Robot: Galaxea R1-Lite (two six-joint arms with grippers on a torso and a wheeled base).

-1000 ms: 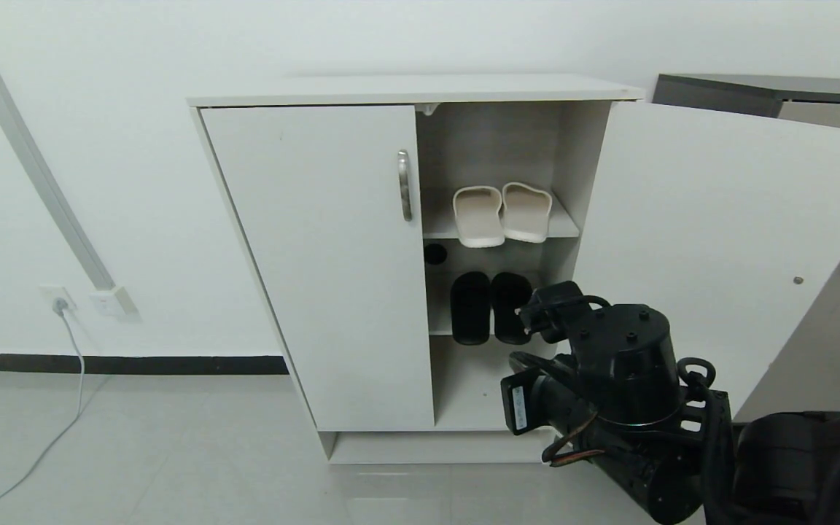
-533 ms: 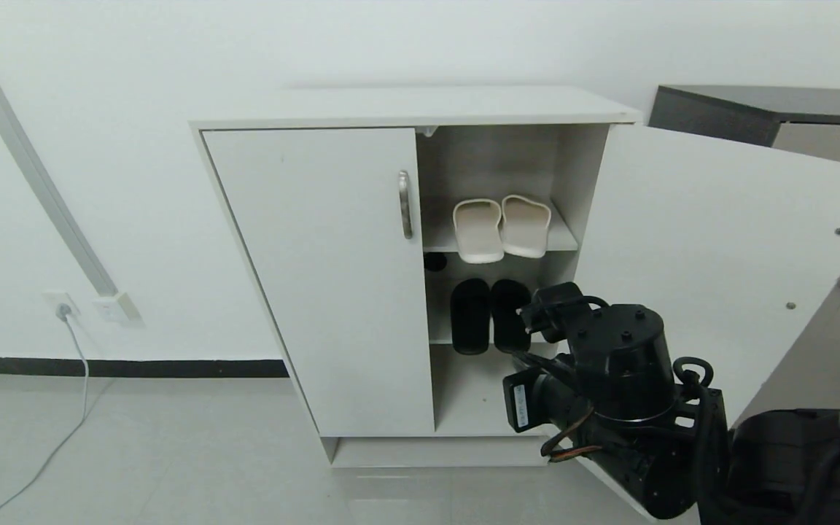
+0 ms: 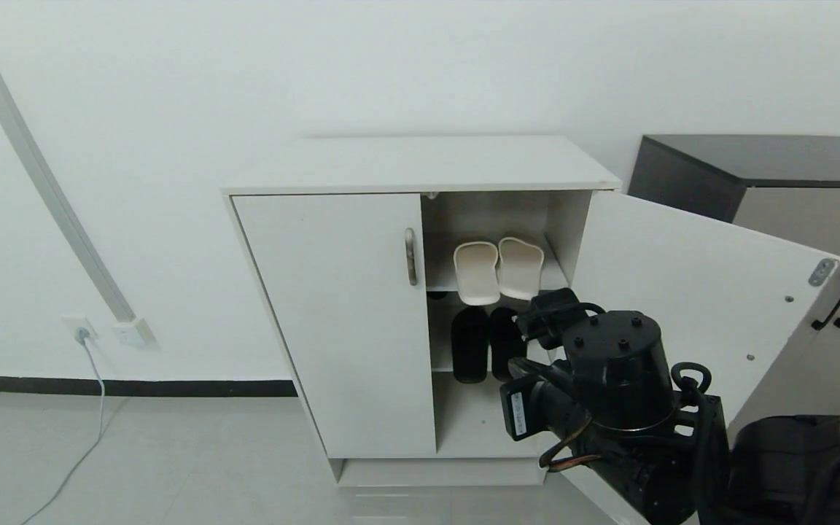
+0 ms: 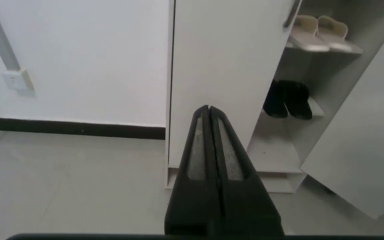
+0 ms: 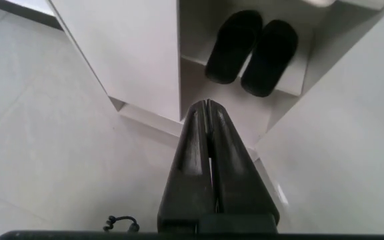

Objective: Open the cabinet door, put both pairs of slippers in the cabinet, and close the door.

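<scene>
view backs off; cabinet (image 3: 420, 166) unmoved. beige slippers (image 3: 498, 271) on upper shelf, black slippers (image 3: 484, 343) below. door (image 3: 682, 292) open, only closing left. left gripper (image 4: 207, 111) and right gripper (image 5: 207, 104) pressed together, empty.

Wall socket (image 3: 79, 332) with cable (image 3: 77, 452); grey cabinet (image 3: 792, 219).

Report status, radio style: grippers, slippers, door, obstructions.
Left gripper, right gripper shut, empty. Pale slippers above black slippers, inside cabinet. Door open; right arm likely in its swing.
</scene>
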